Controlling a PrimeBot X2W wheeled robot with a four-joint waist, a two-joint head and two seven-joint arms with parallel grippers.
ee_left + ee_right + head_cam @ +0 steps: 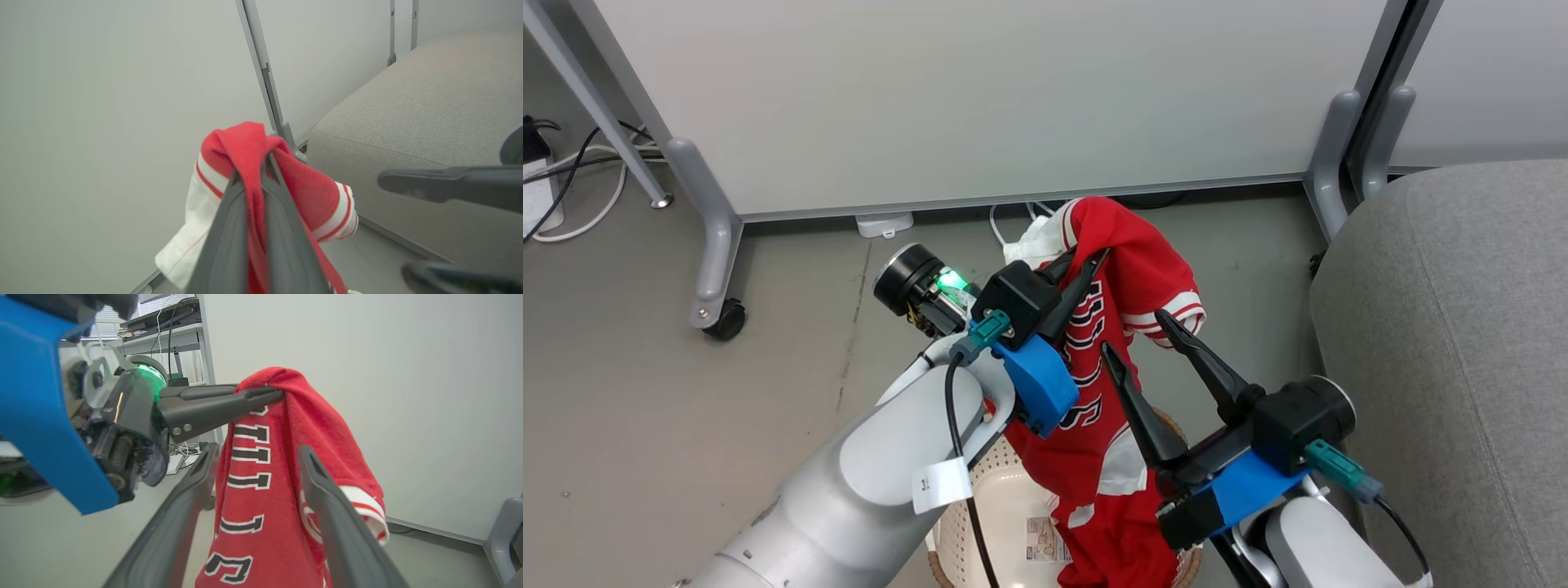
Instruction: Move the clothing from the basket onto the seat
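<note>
- Overhead, pinching the top fold of the red jersey (pixel 1143 261) with the left gripper (pixel 1094 261), both fingers pressed together on the cloth.
- Hanging the jersey's length straight down from that pinch, with black-and-white lettering running down the front and white-striped trim at the sleeve edge.
- Trailing the jersey's lower end into the basket (pixel 1001 506), which sits on the grey floor (pixel 792 343) under both arms, a barcode sticker (pixel 1045 539) showing inside.
- Bunching some white cloth behind the pinched fold; cannot tell whether part of the jersey or a separate piece.
- Spreading the right gripper (pixel 1135 335) wide, just below and to the right of the left one, pointed at the hanging cloth.
- Framing the jersey between the two spread fingers in the right wrist view; cannot tell whether touching it.
- Lying to the right of the basket, near it: the grey seat (pixel 1454 327), apart from the jersey.
- Standing behind everything: a pale partition panel (pixel 980 98) on grey legs with a caster (pixel 725 318).
</note>
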